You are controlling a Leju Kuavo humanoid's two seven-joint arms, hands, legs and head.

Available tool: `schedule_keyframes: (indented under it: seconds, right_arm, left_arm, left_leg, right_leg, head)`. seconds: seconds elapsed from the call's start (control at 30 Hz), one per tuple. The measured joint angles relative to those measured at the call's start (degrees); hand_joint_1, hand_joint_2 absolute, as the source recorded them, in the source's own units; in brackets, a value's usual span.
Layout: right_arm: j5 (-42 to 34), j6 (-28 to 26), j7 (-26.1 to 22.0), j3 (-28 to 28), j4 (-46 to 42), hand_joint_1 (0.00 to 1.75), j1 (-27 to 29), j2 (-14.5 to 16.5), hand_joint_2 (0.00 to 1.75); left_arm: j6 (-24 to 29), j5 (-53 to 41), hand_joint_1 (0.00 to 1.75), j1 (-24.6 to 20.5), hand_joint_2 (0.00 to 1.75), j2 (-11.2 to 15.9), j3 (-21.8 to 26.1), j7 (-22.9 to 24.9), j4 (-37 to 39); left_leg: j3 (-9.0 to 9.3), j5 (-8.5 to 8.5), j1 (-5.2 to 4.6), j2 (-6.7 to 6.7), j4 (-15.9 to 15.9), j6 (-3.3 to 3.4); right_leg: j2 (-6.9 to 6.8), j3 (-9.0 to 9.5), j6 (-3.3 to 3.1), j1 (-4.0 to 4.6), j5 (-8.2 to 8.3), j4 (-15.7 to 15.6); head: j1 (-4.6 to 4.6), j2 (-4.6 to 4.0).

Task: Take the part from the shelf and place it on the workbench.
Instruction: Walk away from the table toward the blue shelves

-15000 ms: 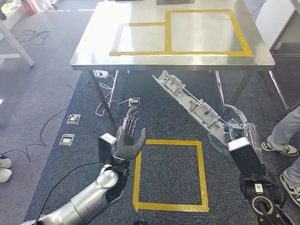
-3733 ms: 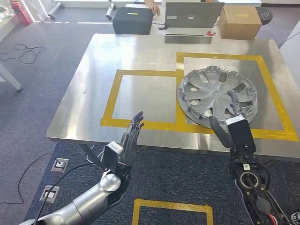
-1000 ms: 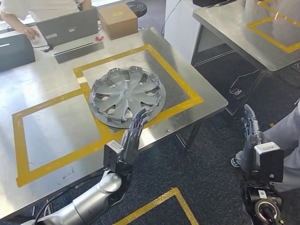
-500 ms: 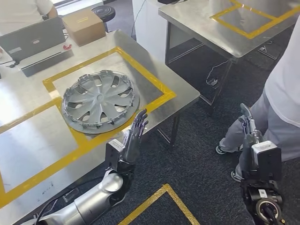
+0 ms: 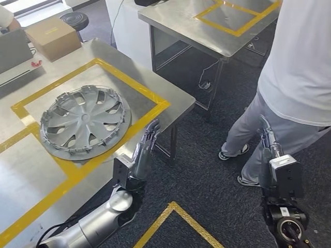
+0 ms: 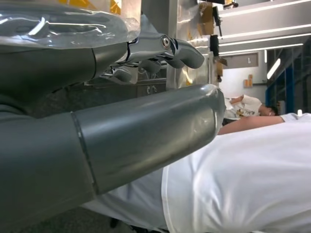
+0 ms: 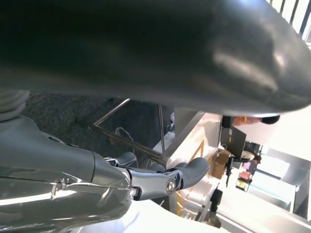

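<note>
The part, a silver wheel cover (image 5: 83,121), lies flat on the steel workbench (image 5: 177,103), inside the right yellow-taped rectangle and overlapping its near tape line. My left hand (image 5: 144,153) is raised in front of the bench's near edge, fingers straight and apart, holding nothing; the left wrist view shows the same hand (image 6: 110,111) empty. My right hand (image 5: 269,147) is up at the right, away from the bench, fingers extended and empty; the right wrist view shows this hand (image 7: 146,179) too.
A person in a white shirt and grey trousers (image 5: 300,67) stands close to my right hand. A second steel table (image 5: 183,23) with yellow tape stands behind. A cardboard box (image 5: 53,36) and a laptop sit on the far side of the workbench. Yellow floor tape (image 5: 176,212) lies below.
The camera has turned right: the workbench and wheel cover slid left in view, the person came closer at the right. Both hands stay raised and empty.
</note>
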Motion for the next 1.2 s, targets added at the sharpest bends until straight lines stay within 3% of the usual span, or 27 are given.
schedule_keyframes:
  seconds: [0.07,0.13,0.17,0.2,0.23,0.3,0.37,0.4,0.47,0.53,0.6,0.67,0.7,0.77,0.83,0.9,0.97,1.03,1.1,1.17,1.2]
  right_arm:
    - [0.0,-0.1,-0.1,-0.1,0.0,0.0,0.2,0.0,0.0]
    - [0.1,-0.3,-0.1,-0.2,0.0,0.0,0.6,0.0,0.0]
    - [0.1,-0.4,-0.1,-0.3,0.0,0.0,0.8,0.0,0.0]
    - [0.1,-0.4,-0.1,-0.4,0.0,0.0,0.9,0.0,0.0]
    - [0.1,-0.5,-0.1,-0.4,0.0,0.0,1.0,0.0,0.0]
    - [0.1,-0.5,-0.1,-0.5,-0.1,0.0,1.0,0.0,0.0]
    - [0.1,-0.5,-0.2,-0.6,-0.2,0.0,0.9,0.0,0.0]
    - [0.1,-0.5,-0.2,-0.6,-0.3,0.0,0.9,0.0,0.0]
    - [0.1,-0.6,-0.2,-0.6,-0.5,0.0,1.2,0.0,0.0]
    - [0.1,-0.8,-0.1,-0.7,-0.8,0.0,1.4,0.0,0.0]
    - [0.2,-1.2,0.2,-0.7,-1.1,0.0,1.6,0.0,0.0]
    - [0.3,-1.5,0.5,-0.6,-1.3,0.0,2.0,0.0,0.0]
    - [0.3,-1.6,0.6,-0.6,-1.3,0.0,2.1,0.0,0.0]
    - [0.3,-1.6,0.6,-0.6,-1.4,0.0,2.3,0.0,0.0]
    - [0.2,-1.6,0.7,-0.6,-1.5,0.0,2.2,0.0,0.0]
    - [-0.1,-1.6,0.7,-0.5,-1.6,0.0,2.2,0.0,0.0]
    - [-0.4,-1.5,0.6,-0.5,-1.6,0.0,2.2,0.0,0.0]
    - [-0.5,-1.5,0.6,-0.5,-1.7,0.0,2.1,0.0,0.0]
    - [-0.6,-1.4,0.5,-0.4,-1.7,0.0,1.9,0.0,0.0]
    - [-0.6,-1.3,0.5,-0.3,-1.7,0.0,1.9,0.0,0.0]
    - [-0.6,-1.2,0.5,-0.2,-1.6,0.0,2.0,0.0,0.0]
  left_arm:
    - [-0.1,0.1,0.0,-0.1,0.0,-0.2,0.0,-0.5,0.0]
    - [-0.2,0.2,0.0,0.1,0.0,-0.2,0.0,-0.6,0.0]
    - [-0.2,0.2,0.0,0.1,0.0,-0.2,0.0,-0.6,0.0]
    - [-0.2,0.3,0.0,0.2,0.0,-0.2,0.0,-0.6,0.0]
    - [-0.2,0.3,0.0,0.2,0.0,-0.3,0.0,-0.6,0.0]
    - [-0.2,0.3,0.0,0.1,0.0,-0.3,0.0,-0.7,0.0]
    - [-0.2,0.4,0.0,0.1,0.0,-0.3,0.0,-0.8,0.0]
    - [-0.2,0.4,0.0,0.1,0.0,-0.3,0.0,-0.8,0.0]
    - [-0.2,0.5,0.0,0.0,0.0,-0.4,0.0,-0.9,0.0]
    - [-0.2,0.6,0.0,0.0,0.0,-0.4,0.0,-1.0,0.0]
    - [0.0,0.8,0.0,0.1,0.0,-0.4,0.0,-1.1,0.0]
    - [0.2,1.0,0.0,0.4,0.0,-0.3,0.0,-1.1,0.0]
    - [0.2,1.0,0.0,0.4,0.0,-0.3,0.0,-1.1,0.0]
    - [0.3,1.0,0.0,0.4,0.0,-0.3,0.0,-1.1,0.0]
    - [0.3,1.0,0.0,0.2,0.0,-0.3,0.0,-1.2,0.0]
    - [0.3,1.0,0.0,0.1,0.0,-0.3,0.0,-1.2,0.0]
    - [0.3,1.0,0.0,0.0,0.0,-0.4,0.0,-1.2,0.0]
    - [0.3,1.0,0.0,-0.1,0.0,-0.6,0.0,-1.1,0.0]
    - [0.3,1.0,0.0,0.0,0.0,-0.7,0.0,-1.1,0.0]
    - [0.4,1.0,0.0,0.2,0.0,-0.7,0.0,-0.9,0.0]
    - [0.4,1.0,0.0,0.2,0.0,-0.7,0.0,-0.8,0.0]
  left_leg:
    - [0.19,0.08,-0.02,1.19,-0.3,0.53]
    - [0.18,-0.02,-0.11,2.46,-0.3,0.77]
    - [0.2,-0.07,-0.13,3.09,-0.3,0.78]
    - [0.25,-0.14,-0.13,3.73,-0.3,0.76]
    - [0.35,-0.23,-0.13,4.32,-0.2,0.67]
    - [0.6,-0.52,-0.32,5.46,-0.1,0.28]
    - [0.67,-0.75,-0.74,6.55,0.1,-0.23]
    - [0.67,-0.79,-0.94,7.19,0.2,-0.47]
    - [0.74,-1.07,-0.88,8.03,0.4,-1.03]
    - [-0.23,-3.01,-0.52,5.63,3.1,-1.72]
    - [-3.64,-6.7,-0.26,2.35,10.4,-2.15]
    - [-7.11,-8.75,-0.22,1.53,17.0,-2.2]
    - [-7.56,-8.19,-0.22,1.46,17.5,-2.11]
    - [-5.18,-4.39,-0.22,0.87,11.9,-1.66]
    - [-1.62,-1.11,-0.16,-1.27,4.0,-1.06]
    - [-0.16,-0.4,-0.26,-2.35,0.6,-0.76]
    - [0.09,-0.24,-0.24,-1.25,0.1,-0.43]
    - [0.51,0.04,0.07,-0.05,-0.6,0.15]
    - [0.78,0.11,0.11,1.16,-0.9,0.48]
    - [0.8,0.02,0.03,2.37,-0.9,0.57]
    - [0.82,-0.04,0.03,2.95,-0.9,0.54]
  right_leg:
    - [-3.24,-2.58,0.38,0.04,-3.31,5.8]
    - [-4.27,-5.96,0.73,-0.1,-6.6,13.7]
    - [-4.38,-6.74,0.84,-0.16,-7.0,15.6]
    - [-4.53,-6.4,0.88,-0.19,-6.31,15.3]
    - [-4.92,-4.91,0.83,-0.19,-4.69,12.6]
    - [-7.43,-0.55,0.49,0.14,-1.31,4.4]
    - [-9.64,1.93,-0.28,0.66,-0.17,-0.4]
    - [-9.78,2.06,-0.68,0.9,-0.3,-1.0]
    - [-8.26,1.96,-1.45,0.8,0.01,-1.2]
    - [-6.82,1.95,-2.15,0.56,0.4,-1.4]
    - [-5.3,1.78,-2.62,0.43,0.63,-1.5]
    - [-3.62,1.63,-2.79,0.45,0.73,-1.5]
    - [-2.79,1.61,-2.81,0.47,0.76,-1.4]
    - [-1.19,1.64,-2.76,0.48,0.82,-1.4]
    - [0.21,1.47,-2.5,0.52,0.86,-1.2]
    - [1.37,1.11,-1.89,0.38,0.98,-1.2]
    - [2.26,0.8,-1.16,0.13,1.11,-1.3]
    - [0.47,-0.21,-0.61,0.3,-0.17,0.5]
    - [-2.74,-3.13,-0.18,0.36,-3.65,7.0]
    - [-4.07,-6.36,0.25,0.0,-6.36,14.2]
    - [-4.35,-6.9,0.44,-0.19,-6.32,15.4]
  head:
    - [0.54,0.0]
    - [0.83,0.0]
    - [0.86,0.0]
    - [0.88,0.0]
    - [0.9,0.0]
    - [0.93,0.0]
    - [0.84,0.0]
    - [0.72,0.0]
    - [0.49,0.0]
    - [0.39,0.0]
    - [0.03,0.0]
    - [-0.29,0.0]
    - [-0.34,0.0]
    - [-0.43,0.0]
    - [-0.47,0.0]
    - [-0.4,0.0]
    - [-0.39,0.0]
    - [-0.09,0.0]
    - [0.51,0.0]
    - [0.84,0.0]
    - [0.87,0.0]
